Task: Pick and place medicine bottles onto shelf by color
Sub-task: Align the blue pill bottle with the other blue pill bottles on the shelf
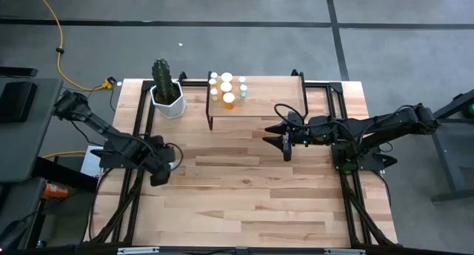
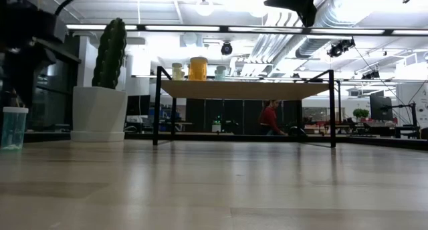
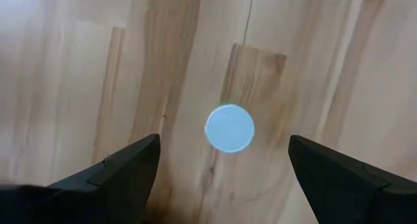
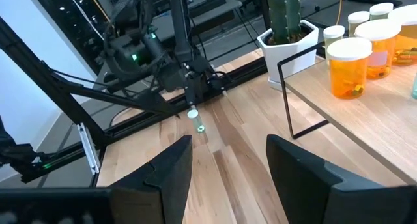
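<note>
Medicine bottles [image 1: 227,88] stand clustered on the shelf [image 1: 274,99], toward its end nearest the cactus pot [image 1: 167,99], orange ones and pale ones together, all upright with white caps. One more pale green bottle [image 2: 13,128] stands alone on the table [image 1: 244,188], over by the left arm, upright, cap up.

The left gripper [image 1: 172,164] hangs right above that lone bottle, pointing straight down, arm bent low from its base at the table's left edge. From the wrist, the bottle's round white cap [image 3: 229,128] sits squarely between the two dark fingers [image 3: 114,175], which are spread wide with clear wood showing on either side of the cap — nothing touching it.

The right gripper [image 1: 286,147] is stretched in from the right edge, arm nearly flat and long, wrist just in front of the shelf's front edge. Its fingers [image 4: 163,175] stand partly apart with only bare tabletop between them; it holds nothing. From that wrist the orange bottles [image 4: 347,68] show on the shelf board, beside the cactus pot.
</note>
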`<state>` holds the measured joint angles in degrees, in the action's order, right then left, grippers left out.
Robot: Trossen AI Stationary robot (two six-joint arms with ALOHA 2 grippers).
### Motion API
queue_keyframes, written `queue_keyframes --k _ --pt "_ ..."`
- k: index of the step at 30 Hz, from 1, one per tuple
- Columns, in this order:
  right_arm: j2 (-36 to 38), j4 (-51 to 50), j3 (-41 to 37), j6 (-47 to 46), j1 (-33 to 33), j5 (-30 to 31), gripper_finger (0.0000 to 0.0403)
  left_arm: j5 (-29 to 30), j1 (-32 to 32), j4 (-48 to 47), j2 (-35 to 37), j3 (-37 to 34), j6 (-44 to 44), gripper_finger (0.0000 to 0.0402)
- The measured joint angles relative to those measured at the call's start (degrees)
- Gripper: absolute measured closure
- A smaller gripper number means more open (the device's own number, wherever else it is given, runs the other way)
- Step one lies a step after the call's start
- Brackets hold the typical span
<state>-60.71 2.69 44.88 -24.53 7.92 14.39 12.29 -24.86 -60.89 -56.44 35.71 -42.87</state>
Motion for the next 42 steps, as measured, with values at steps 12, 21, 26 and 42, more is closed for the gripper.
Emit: queue_keyframes --k 12,21,26,42 --pt "0.00 -0.34 0.00 0.00 0.00 0.00 0.0214 2.93 0.00 3.87 -7.44 -0.77 4.29 0.0082" --pt "0.00 -0.41 0.00 -0.02 0.00 0.00 0.0214 1.18 0.00 4.30 -8.71 -0.77 4.17 0.0162" --pt "0.00 -0.54 0.00 -0.02 -0.02 0.00 0.0214 1.03 0.00 4.82 -8.72 -0.77 4.10 0.0223" --pt "0.00 -0.55 0.00 -0.02 0.00 0.00 0.0214 1.67 0.00 6.19 -8.72 -0.77 4.46 0.0299"
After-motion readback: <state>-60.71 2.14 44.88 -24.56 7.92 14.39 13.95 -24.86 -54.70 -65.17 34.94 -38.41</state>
